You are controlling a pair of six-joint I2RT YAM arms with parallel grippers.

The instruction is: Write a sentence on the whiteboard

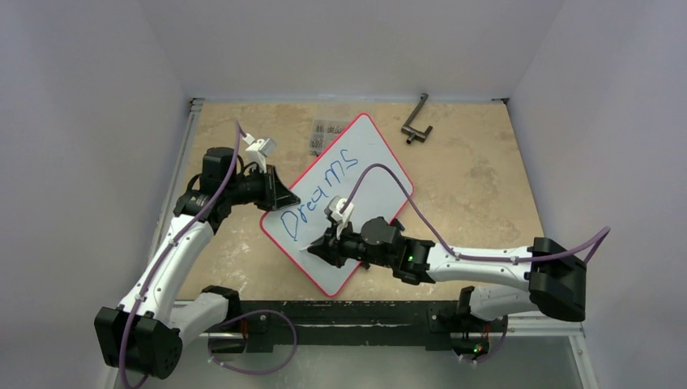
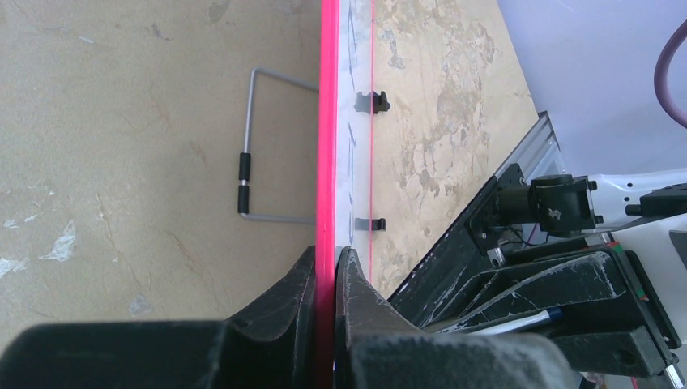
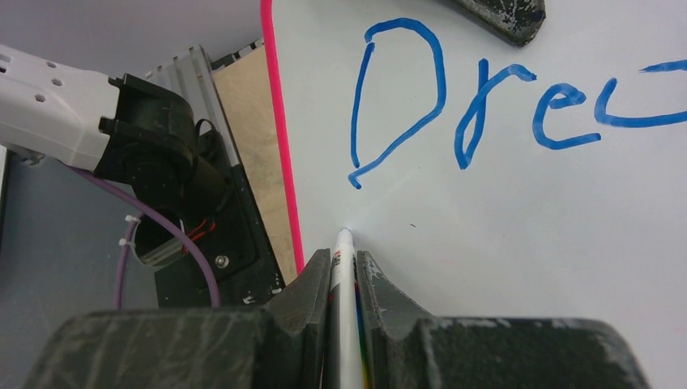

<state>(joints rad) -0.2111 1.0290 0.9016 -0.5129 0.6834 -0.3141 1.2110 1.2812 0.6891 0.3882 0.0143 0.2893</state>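
Left gripper [image 2: 326, 267] is pinched on the red rim [image 2: 327, 162] of the flat white whiteboard [image 1: 369, 162] at its 9 o'clock edge, mid beige table [image 1: 486, 178], while right gripper [image 3: 343, 258] clamps a white marker [image 3: 344, 239] near 6 o'clock under blue "Dreams" lettering [image 3: 478, 105], and the board's probably light, stiff and slick, so grab edges.

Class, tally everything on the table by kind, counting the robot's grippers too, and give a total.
Whiteboard: 1
Marker: 1
Bent metal handle: 1
Clear compartment box of screws: 1
Grippers: 2, left gripper and right gripper
Wire stand: 1
Total: 7
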